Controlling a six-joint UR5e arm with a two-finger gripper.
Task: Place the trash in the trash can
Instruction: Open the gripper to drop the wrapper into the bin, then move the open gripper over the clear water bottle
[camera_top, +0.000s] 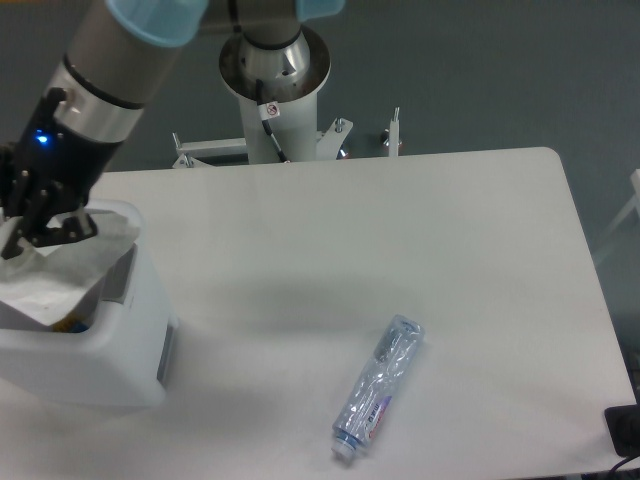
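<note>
Over the bin (85, 360), the gripper (40, 228) has its jaws clenched on the paper (50, 275), poised for dropping in, while the bottle (378, 390) lies well apart on the bench (420, 250).

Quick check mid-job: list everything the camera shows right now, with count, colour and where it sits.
Trash can: one, white with a grey side panel, near left of the table.
Paper sheet: one, crumpled white, at the can's open top, under the gripper.
Plastic bottle: one, crushed clear with white cap and blue-red label, lying on the table near the front edge.
Table: one, white.
Arm base: one, white and silver, behind the table.
Gripper: one, black, over the can; finger state unclear.
</note>
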